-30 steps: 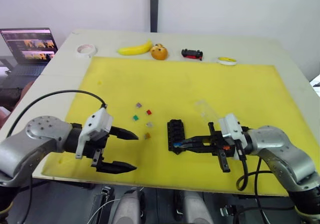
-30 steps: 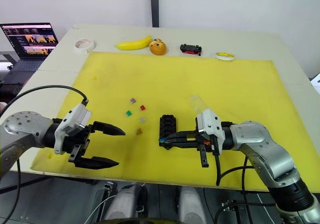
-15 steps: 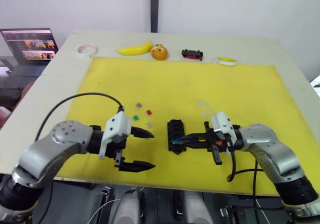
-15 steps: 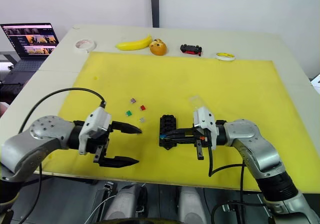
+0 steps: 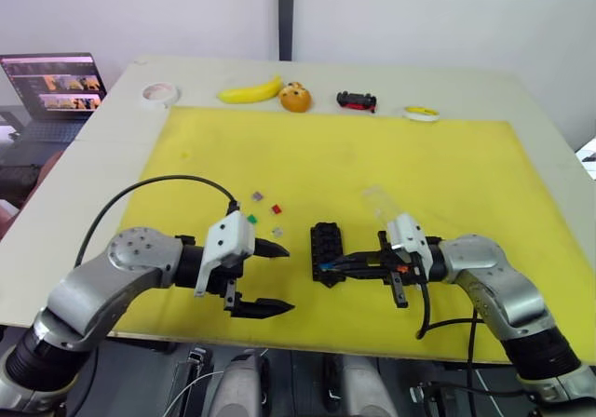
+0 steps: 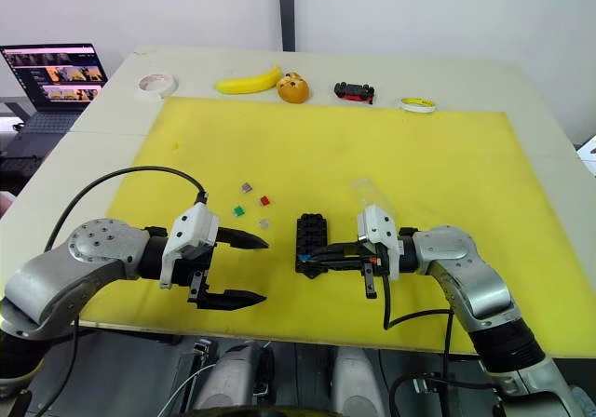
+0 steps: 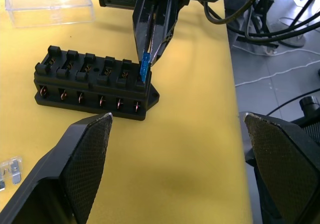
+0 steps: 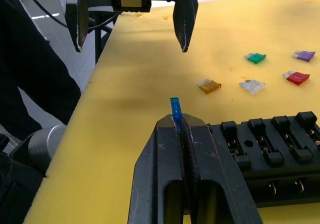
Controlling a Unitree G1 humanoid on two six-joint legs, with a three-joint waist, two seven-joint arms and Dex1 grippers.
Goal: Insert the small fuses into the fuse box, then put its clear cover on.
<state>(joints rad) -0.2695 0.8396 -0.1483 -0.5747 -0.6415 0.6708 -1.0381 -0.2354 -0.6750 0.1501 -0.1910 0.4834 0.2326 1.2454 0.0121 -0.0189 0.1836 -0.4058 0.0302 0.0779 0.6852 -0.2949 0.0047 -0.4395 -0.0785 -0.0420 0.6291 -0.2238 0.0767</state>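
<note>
fuse work mid-way: right gripper was pinched tight on a blue fuse at the fuse box's near end slot. left gripper gaped empty at its 9 o'clock. i'd square the blade, then press straight down.

No text, label or number can be read — not on anything.

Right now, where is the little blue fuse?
The blue fuse is pinched in the right gripper, poised over the end slot of the fuse box, on the yellow mat in front of the robot.
</note>
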